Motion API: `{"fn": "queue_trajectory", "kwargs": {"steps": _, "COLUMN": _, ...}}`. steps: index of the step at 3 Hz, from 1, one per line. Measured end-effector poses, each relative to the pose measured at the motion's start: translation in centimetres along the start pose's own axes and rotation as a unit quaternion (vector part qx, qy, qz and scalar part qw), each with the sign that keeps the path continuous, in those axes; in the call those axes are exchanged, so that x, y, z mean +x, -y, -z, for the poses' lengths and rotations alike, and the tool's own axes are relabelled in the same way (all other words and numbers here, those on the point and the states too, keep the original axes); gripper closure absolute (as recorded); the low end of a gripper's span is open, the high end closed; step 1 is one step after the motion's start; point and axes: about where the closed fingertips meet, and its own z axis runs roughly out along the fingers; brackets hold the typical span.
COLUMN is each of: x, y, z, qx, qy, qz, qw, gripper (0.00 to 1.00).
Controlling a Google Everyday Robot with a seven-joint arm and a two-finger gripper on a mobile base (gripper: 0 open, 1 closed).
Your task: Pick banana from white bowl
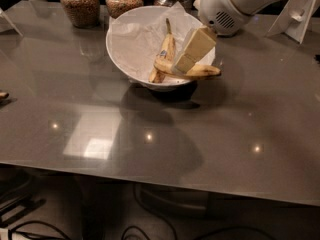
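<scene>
Tabletop of glossy grey fills most of the view, with a pale square glare and several small light spots on its near half. Below its front edge, dark cables lie on the floor.

The robot's white arm comes in from the top right and slants down toward the middle of the far side. There the white bowl stands, wide and deep, casting a dark shadow on the table in front of it. Crumpled white paper lines its inside and rises above the rim at the back.

Three glass jars of brown grain stand in a row behind the bowl, along the far edge. A white stand sits at the far right corner.

The banana, yellow with brown speckles, lies crosswise in the near right part of the bowl, and its right end pokes out over the rim. A second banana lies just behind and to the left of it, running front to back, with a small blue sticker on it and its stem pointing to the far side.

The cream-coloured gripper is above the bowl at a slant, its tip over the middle of the speckled banana. Whether it is spread, pressed together or pinching the fruit cannot be told from this angle.

A small dark object lies at the table's left edge, cut off by the frame.
</scene>
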Motion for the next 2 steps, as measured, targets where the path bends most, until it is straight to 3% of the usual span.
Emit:
{"fn": "queue_trajectory", "kwargs": {"steps": 1, "x": -1.6, "y": -0.4, "z": -2.4, "qx": -0.004, "qy": 0.012, "qz": -0.005, "qw": 0.9999, "gripper": 0.07}}
{"fn": "queue_trajectory", "kwargs": {"steps": 2, "x": -1.9, "y": -1.0, "z": -4.1, "qx": -0.012, "qy": 0.01, "qz": -0.019, "qw": 0.9997, "gripper": 0.26}}
